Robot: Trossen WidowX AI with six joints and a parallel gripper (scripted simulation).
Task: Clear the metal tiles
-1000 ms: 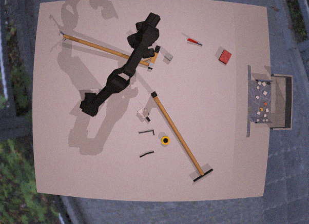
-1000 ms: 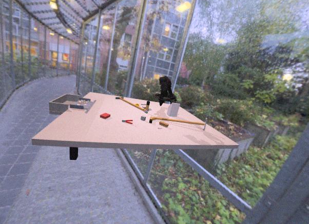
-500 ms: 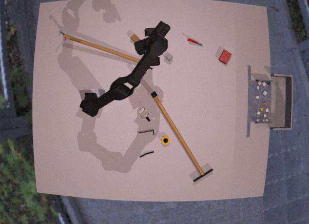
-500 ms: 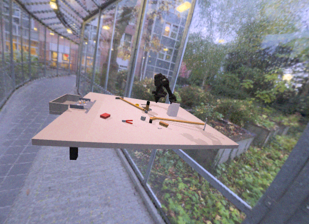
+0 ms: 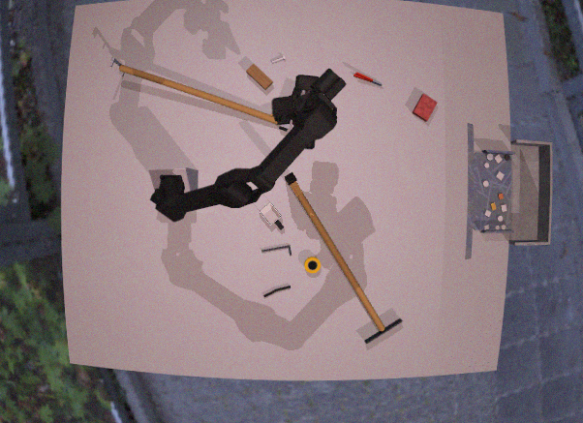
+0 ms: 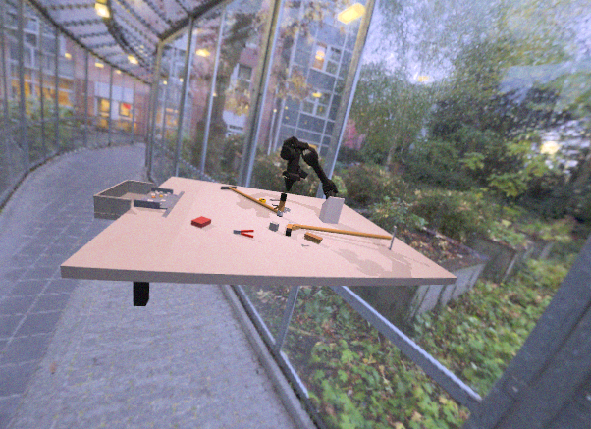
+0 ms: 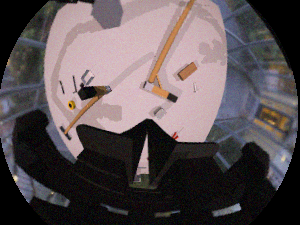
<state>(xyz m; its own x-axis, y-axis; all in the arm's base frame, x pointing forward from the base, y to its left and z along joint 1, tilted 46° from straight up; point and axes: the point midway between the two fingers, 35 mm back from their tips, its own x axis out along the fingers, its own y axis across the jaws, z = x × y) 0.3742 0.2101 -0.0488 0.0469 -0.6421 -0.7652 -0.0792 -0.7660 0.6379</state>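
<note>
The long scraper (image 5: 334,252) (image 6: 251,198) (image 7: 82,110) lies on the table, a wooden handle with a black grip toward the arm and a wide black blade (image 5: 383,331) at the far end. The steel bench plate (image 5: 476,203) (image 6: 169,201) sits at the table's edge and carries several small metal tiles (image 5: 500,175) (image 6: 156,195). The catch box (image 5: 533,142) (image 6: 110,201) hangs beyond it. My gripper (image 5: 335,80) (image 6: 289,181) (image 7: 149,121) is shut on nothing. It hangs high above the table, well away from the scraper.
A second long wooden tool (image 5: 194,92) (image 6: 339,230) (image 7: 167,46) with a pronged head lies below the arm. Scattered around are a wooden block (image 5: 260,76), a grey block (image 6: 273,226) (image 7: 160,112), red pliers (image 5: 365,77), a red block (image 5: 424,106), a yellow ring (image 5: 312,265) and an Allen key (image 5: 277,249).
</note>
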